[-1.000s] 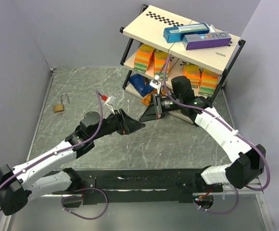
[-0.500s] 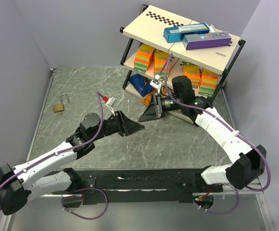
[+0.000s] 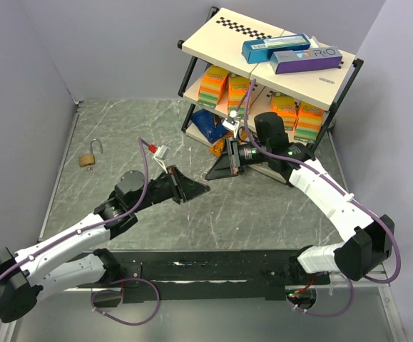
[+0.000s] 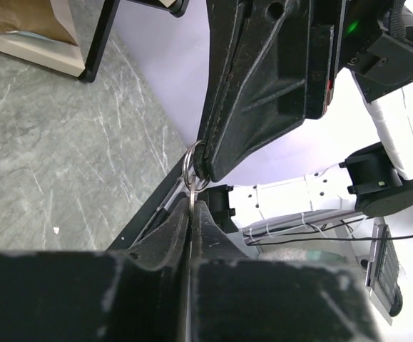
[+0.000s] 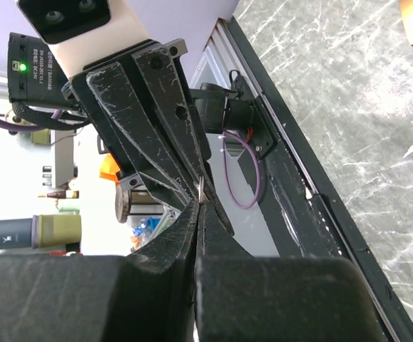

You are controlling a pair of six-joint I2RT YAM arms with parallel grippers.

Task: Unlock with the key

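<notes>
Pinched flat between the pressed-together jaws of the left gripper [image 4: 191, 214]: the key [image 4: 190, 198], a thin sliver of dark metal with only its head end showing above the tips. Threaded through that head, a small steel key ring [image 4: 194, 165], caught at the very tip of the right gripper [image 4: 207, 169]. Jaws there closed too, and by the look of both wrist views nipping the wire of the ring. All of it held in the air near the middle of the table [image 3: 120, 128], tip to tip, with the left arm reaching in from 8 o'clock and the right from 3 o'clock.

Well apart, out at 10 o'clock on the table: a brass padlock [image 3: 88, 158], lying with its shackle raised. Keyhole side impossible to tell from above. At 1 o'clock, a shelf rack [image 3: 263, 71] stacked with boxes.

Handling, as a judgement:
- Almost weightless, stiff and smooth.
- Likely to twist or slide out of a pinch at the slightest side load.
- Ring free to swing and snag.

Best taken across the flat of the head, close to the ring, leaving the whole blade clear for the lock. Not gripped by the ring alone, since the blade would then dangle loose.
</notes>
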